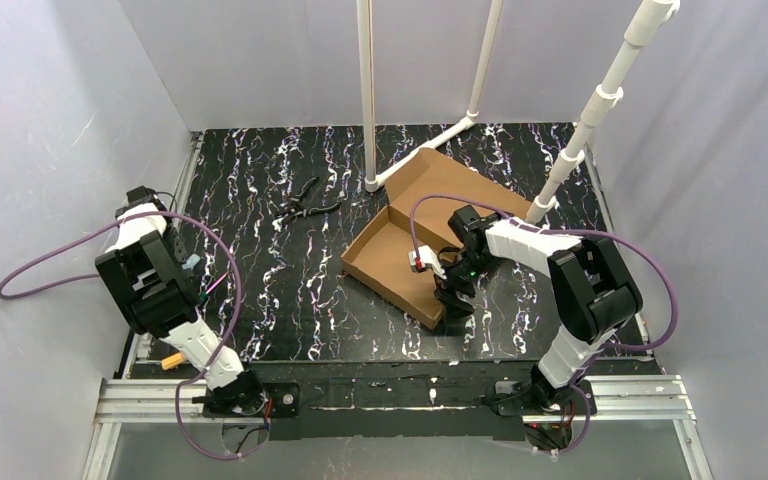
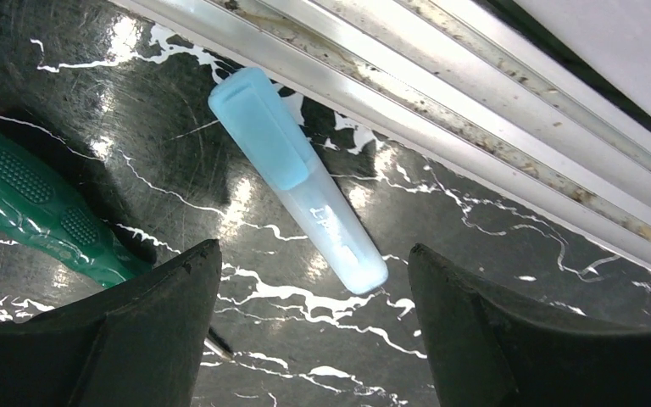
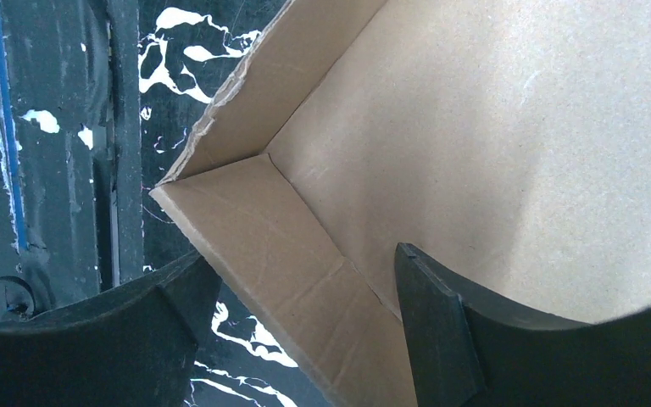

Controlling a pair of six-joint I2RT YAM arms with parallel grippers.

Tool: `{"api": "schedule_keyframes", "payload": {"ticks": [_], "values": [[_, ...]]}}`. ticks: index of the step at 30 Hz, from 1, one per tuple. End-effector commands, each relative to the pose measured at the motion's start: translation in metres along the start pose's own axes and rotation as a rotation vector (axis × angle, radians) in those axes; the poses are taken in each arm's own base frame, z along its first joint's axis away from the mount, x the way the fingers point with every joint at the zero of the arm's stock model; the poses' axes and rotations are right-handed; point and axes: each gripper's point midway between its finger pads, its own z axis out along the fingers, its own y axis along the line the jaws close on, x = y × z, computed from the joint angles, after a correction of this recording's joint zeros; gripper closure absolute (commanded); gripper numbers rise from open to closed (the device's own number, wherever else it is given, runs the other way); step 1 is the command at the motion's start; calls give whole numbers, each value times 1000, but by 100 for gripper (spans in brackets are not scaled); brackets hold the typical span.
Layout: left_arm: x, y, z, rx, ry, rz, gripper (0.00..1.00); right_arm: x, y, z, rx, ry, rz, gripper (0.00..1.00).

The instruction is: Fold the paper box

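Now we see the paper box (image 1: 400, 250) on the right half of the table (image 1: 260, 300), half made. Its shallow tray is open upward, and the lid panel lies back toward the white pipes (image 1: 368, 100) at the far side. From above, we cannot tell whether the lid touches the foot of the pipe or is only just beside it.

The right gripper (image 1: 450, 295) is at the near right wall of the tray. In the wrist view its jaws stand wide apart, with nothing clamped. One finger (image 3: 119, 339) is outside over the table, and the other finger (image 3: 492, 339) is inside over the box floor. The side wall (image 3: 280, 254) runs up between them and looks tilted, not fully upright.

The left gripper (image 2: 314, 254) is far away at the left edge of the table. Its jaws are also apart and empty, above a light blue marker (image 2: 297, 170) and beside a green tool handle (image 2: 34, 203). A pair of pliers (image 1: 305, 203) lies near the middle of the table.

We judge that the main danger is sliding. No second arm holds the box down, so a push on the wall can move the whole light box instead of bending the crease. The lid may then catch against the pipe. A closing grip placed too low can also crush the corrugated wall, and one placed too near the corner can tear it.
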Motion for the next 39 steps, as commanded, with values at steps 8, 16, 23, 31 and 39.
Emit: {"api": "schedule_keyframes", "payload": {"ticks": [8,16,23,31,39], "values": [[0,8,10,-64,2,-4,26,5,1,2,-9,15,1,19],[4,12,22,-79,3,28,28,3,3,2,-18,7,-2,19],[11,19,28,-81,26,47,38,2,3,1,-18,5,-7,19],[32,37,27,-84,118,49,72,1,4,0,-18,1,-12,19],[79,52,6,-10,183,170,78,-2,4,-2,-15,-4,-22,19]]}}
